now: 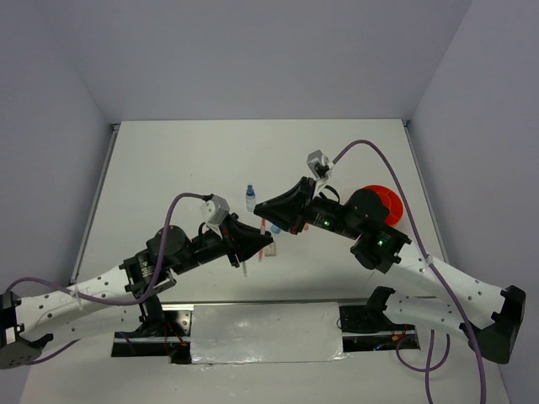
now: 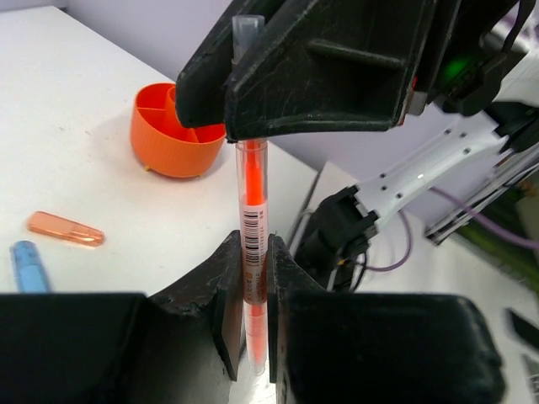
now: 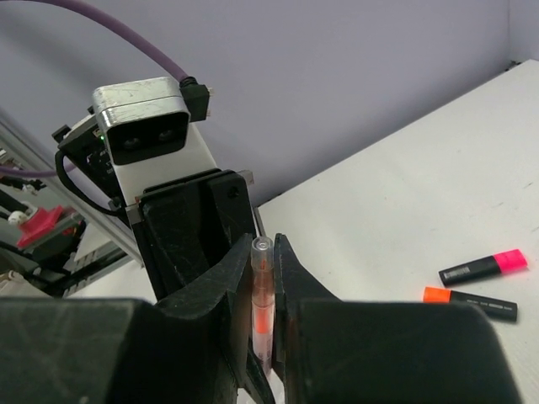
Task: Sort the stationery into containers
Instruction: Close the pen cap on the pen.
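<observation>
Both arms raised over the middle of the bench (image 1: 168, 168), tips meeting above it. Pinched upright in the left end effector (image 2: 253, 282): the orange pen (image 2: 253, 194), gripped low on its clear barrel at the barcode label, with the fingers (image 2: 223, 295) pressed against either side. Higher on the same pen, the right end effector (image 3: 264, 278), closed around the upper barrel, fingers (image 3: 290, 278) snug against both sides and the pen's clear end poking out past them. Held thus at two places at once, clear of the bench, between the two arms. Off to the right in the overhead view, behind the right arm and partly hidden by it, the orange bowl (image 1: 386, 202): round, with inner dividers, standing on the bench. From the left wrist, lying flat on the bench and apart from the bowl, a peach marker (image 2: 65, 229) and, just beside it and nearer the camera, a blue marker (image 2: 29, 268) partly hidden by the left end effector. Near the meeting tips in the overhead view, a blue-capped clear bottle (image 1: 249, 198), too small to tell whether upright or lying. From the right wrist, two black highlighters flat on the bench, close together and roughly parallel: a pink-capped highlighter (image 3: 484, 268) and, just nearer, an orange-capped highlighter (image 3: 470, 303).
</observation>
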Motion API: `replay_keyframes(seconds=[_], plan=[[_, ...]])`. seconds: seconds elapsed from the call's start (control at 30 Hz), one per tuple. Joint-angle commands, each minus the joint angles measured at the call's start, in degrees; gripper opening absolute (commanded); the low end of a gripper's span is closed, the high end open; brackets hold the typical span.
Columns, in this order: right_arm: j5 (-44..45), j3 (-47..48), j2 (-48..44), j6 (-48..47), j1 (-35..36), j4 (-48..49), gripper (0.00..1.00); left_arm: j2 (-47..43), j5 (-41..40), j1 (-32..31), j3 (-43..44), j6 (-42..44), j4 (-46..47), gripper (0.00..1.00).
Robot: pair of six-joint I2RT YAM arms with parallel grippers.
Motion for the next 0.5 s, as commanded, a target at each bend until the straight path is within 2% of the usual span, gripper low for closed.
replay_keyframes(seconds=[0.0,0.2,0.3,0.47], plan=[[-2.28,-0.60,0.99,-0.40,0.22,2.28,0.00,-1.71,0.80,0.06,2.96,5.12,0.95,0.00],[-3.96,-7.63,0.81,-1.53,1.44,3.43,0.00,-0.13,0.54,0.76,14.82,14.28,-7.75,0.00],[-0.97,-11.40,0.46,-1.54,2.76,3.25,0.00,0.49,3.52,3.65,17.82,14.38,-7.94,0.00],[0.17,-19.06,3.36,1.45,3.73,10.11,0.00,1.71,9.85,9.02,20.63,12.80,-6.97,0.00]])
